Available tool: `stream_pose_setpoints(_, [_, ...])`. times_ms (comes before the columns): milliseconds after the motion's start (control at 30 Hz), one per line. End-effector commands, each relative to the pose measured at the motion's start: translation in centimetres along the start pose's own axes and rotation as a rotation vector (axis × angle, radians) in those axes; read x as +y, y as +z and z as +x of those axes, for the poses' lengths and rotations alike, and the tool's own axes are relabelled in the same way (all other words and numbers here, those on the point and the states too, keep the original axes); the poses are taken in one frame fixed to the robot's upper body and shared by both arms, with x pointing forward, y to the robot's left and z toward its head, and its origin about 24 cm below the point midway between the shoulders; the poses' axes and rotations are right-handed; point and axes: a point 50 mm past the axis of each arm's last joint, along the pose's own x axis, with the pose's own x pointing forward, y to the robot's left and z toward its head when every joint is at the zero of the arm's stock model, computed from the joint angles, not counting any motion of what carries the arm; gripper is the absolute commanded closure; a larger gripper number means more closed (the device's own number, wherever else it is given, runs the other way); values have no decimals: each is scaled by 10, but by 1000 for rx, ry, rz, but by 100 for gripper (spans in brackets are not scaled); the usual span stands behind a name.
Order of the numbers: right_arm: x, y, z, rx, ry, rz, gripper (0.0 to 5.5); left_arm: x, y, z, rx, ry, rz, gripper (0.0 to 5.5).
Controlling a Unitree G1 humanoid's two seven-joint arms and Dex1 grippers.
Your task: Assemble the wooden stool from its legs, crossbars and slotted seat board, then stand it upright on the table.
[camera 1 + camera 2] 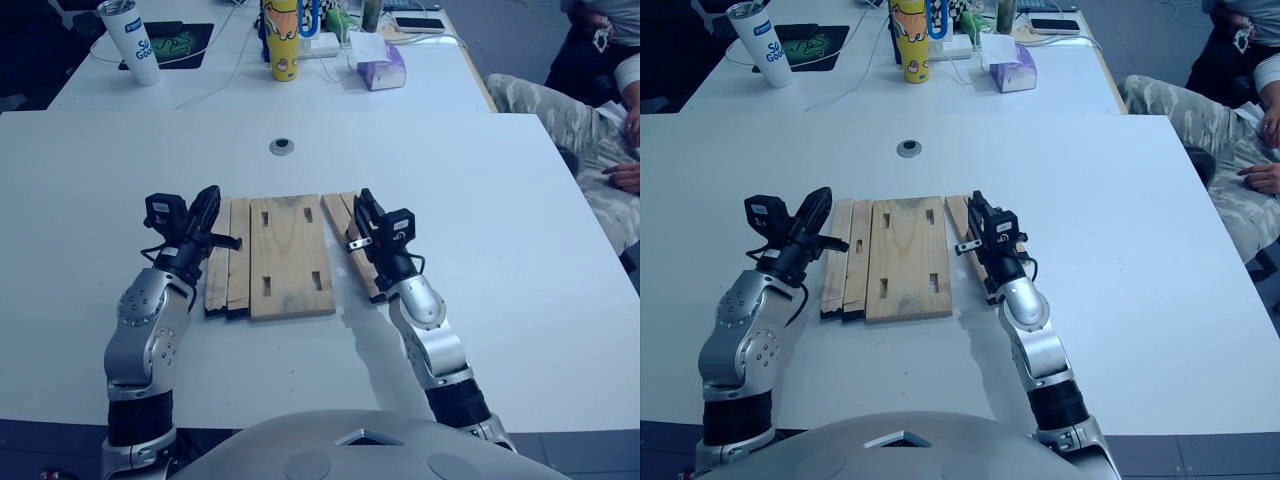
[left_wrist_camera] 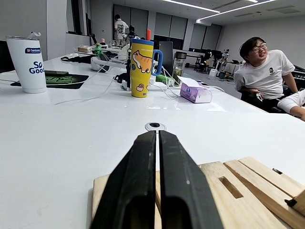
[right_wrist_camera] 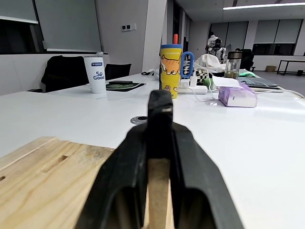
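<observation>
Left wrist view shows us our left claw (image 2: 157, 138) pressed together above the planks (image 1: 238, 275) left of the slotted seat board (image 1: 291, 255), which lies flat on the white worktop (image 1: 480, 220). Our right claw (image 3: 159, 129) is clamped on a small wooden peg (image 3: 157, 186) just right of the board.

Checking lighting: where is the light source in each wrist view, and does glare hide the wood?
Left wrist view: ceiling strip lights overhead, no glare on the seat board; the left end effector covers wood beside it. Right wrist view: one strip light, wood evenly lit around the right end effector. Left eye view: table evenly bright.
</observation>
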Motion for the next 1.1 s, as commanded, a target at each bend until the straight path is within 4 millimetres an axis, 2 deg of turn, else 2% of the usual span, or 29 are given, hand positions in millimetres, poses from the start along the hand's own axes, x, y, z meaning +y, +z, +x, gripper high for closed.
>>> stream_pose_setpoints(33, [-11, -38, -24, 201, 0, -58, 510, -2, -2, -2, -3, 15, 5, 538])
stream_pose_setpoints(300, [-8, -15, 2, 97, 52, -90, 510, -4, -4, -1, -27, 38, -2, 538])
stream_pose_setpoints(333, [-8, -12, 4, 85, 53, -91, 473, -5, -5, -1, -30, 41, -3, 538])
stream_pose_setpoints(567, [-11, 6, 17, 21, 67, -110, 368, -6, -7, -1, -49, 71, -14, 538])
stream_pose_setpoints(633, [-11, 15, 22, -19, 66, -115, 354, -6, -8, -1, -55, 80, -18, 538])
stream_pose_setpoints(733, [-8, 41, 33, -124, 95, -103, 354, -8, -10, -1, -64, 93, -24, 538])
stream_pose_setpoints(900, [0, 98, 53, -314, 146, -85, 354, -10, -12, 0, -83, 117, -37, 538])
stream_pose_setpoints(1033, [1, 152, 70, -466, 160, -62, 411, -12, -14, 1, -98, 134, -46, 538])
stream_pose_setpoints(1100, [-2, 170, 75, -505, 162, -54, 447, -13, -14, 2, -107, 140, -49, 538])
